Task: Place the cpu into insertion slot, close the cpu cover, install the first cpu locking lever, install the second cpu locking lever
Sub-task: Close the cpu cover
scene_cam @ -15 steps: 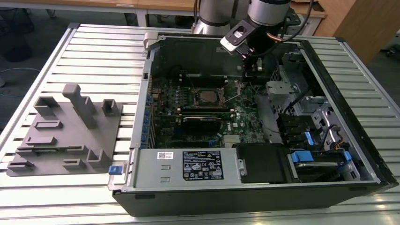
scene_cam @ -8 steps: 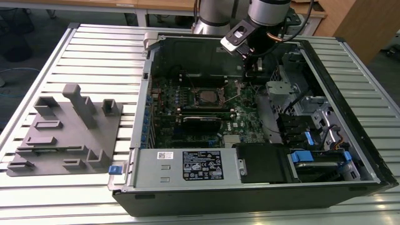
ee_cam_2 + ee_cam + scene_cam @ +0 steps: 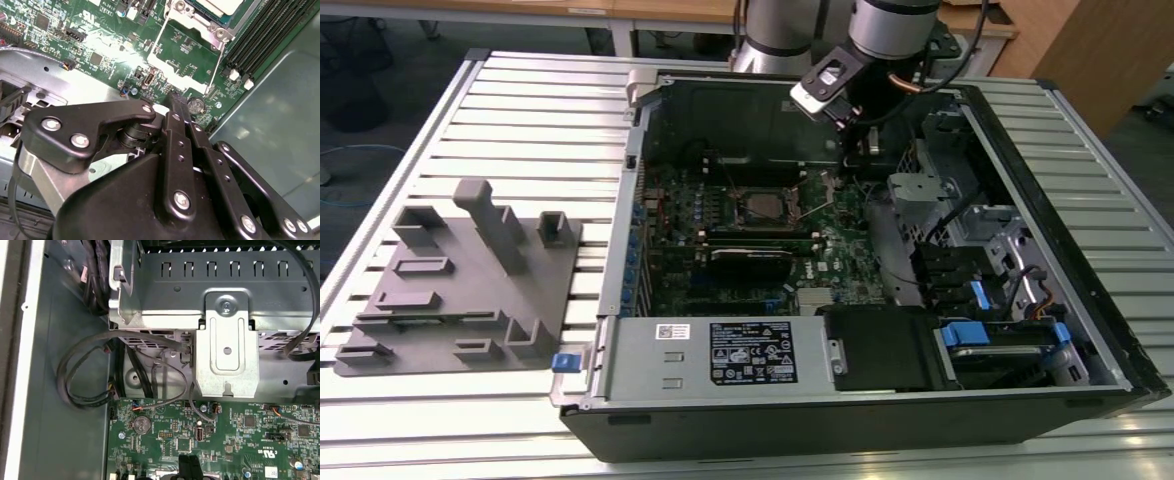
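Closest to the lens in the second wrist view is the black linkage of the gripper (image 3: 175, 98). Its fingers are pressed together with nothing visible between them, and the tips hang over green board just beside a round coin cell (image 3: 195, 105). The insertion slot (image 3: 200, 22) lies near the fingertips, apart from them. The cpu (image 3: 225, 5) sits in it, pale silver top up, and the cpu cover (image 3: 220, 33) shows as a silver frame along its edge. Long black memory slots (image 3: 262, 35) run just beside the slot.

In the first wrist view a folded grey metal bracket (image 3: 227, 340) and looping black cables (image 3: 80, 367) stand past the board's edge, farther from the slot than the gripper.

In the exterior view the gripper (image 3: 858, 155) hangs inside the open computer case (image 3: 627, 250), to the exterior view's right of the slot (image 3: 761, 207). A power supply (image 3: 654, 360) nearer the camera than the slot carries a black label (image 3: 750, 352) and a white barcode sticker (image 3: 672, 331); the print is too small to read. A grey holder block (image 3: 454, 280) rests on the slatted table (image 3: 520, 100), well away from the slot.
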You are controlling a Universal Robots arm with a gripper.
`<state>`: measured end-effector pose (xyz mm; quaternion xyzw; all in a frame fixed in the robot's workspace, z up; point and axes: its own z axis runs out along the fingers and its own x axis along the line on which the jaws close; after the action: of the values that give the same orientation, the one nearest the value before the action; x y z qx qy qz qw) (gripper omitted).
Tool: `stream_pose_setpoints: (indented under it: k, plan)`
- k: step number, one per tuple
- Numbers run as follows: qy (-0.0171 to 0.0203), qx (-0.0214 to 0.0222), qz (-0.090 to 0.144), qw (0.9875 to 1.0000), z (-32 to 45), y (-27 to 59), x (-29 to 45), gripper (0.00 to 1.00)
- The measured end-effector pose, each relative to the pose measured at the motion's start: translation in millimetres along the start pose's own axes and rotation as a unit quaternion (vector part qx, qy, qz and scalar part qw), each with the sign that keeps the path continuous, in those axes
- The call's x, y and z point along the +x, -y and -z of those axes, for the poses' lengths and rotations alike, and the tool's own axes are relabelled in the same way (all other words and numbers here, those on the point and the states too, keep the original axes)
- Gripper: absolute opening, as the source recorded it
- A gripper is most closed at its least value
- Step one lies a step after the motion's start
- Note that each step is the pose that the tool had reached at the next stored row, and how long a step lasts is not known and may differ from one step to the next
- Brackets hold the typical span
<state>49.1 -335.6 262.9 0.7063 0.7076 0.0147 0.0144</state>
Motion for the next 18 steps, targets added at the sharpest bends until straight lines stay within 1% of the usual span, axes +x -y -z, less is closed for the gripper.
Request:
stream_pose_setpoints:
  k: [7,18]
  plan:
    - [0.0001,0.0000,0.000,1.0000,-5.3,-3.5,0.0,0.10]
    - [0.0000,0.0000,0.000,1.0000,-22.5,-5.9,0.0,0.10]
